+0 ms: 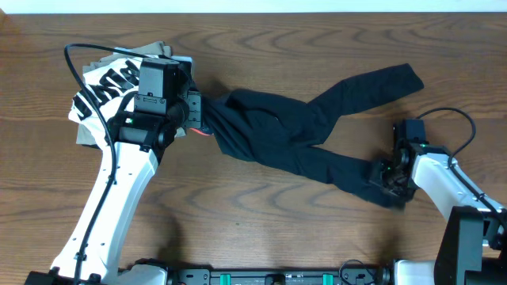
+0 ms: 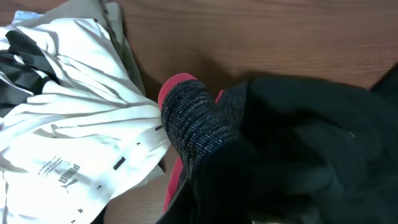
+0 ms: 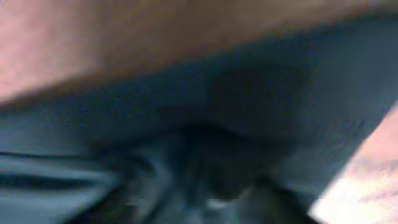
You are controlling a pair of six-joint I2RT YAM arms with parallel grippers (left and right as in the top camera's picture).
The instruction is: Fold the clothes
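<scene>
The clothes (image 1: 293, 134) are black pants lying across the middle of the table, one leg running to the back right and the other to the front right. The grey waistband (image 2: 193, 124) with its coral-red edge is bunched up at the left, and my left gripper (image 1: 200, 119) is shut on it. Black cloth hides the jaws in the left wrist view. My right gripper (image 1: 388, 178) is down on the end of the front leg. The right wrist view is blurred and full of dark cloth (image 3: 249, 93), so its jaws do not show.
A white shirt with black lettering (image 1: 107, 83) lies crumpled at the back left under my left arm, right beside the waistband, over a khaki garment (image 1: 162, 50). The shirt (image 2: 74, 124) fills the left of the left wrist view. Bare wooden table (image 1: 261, 222) lies in front.
</scene>
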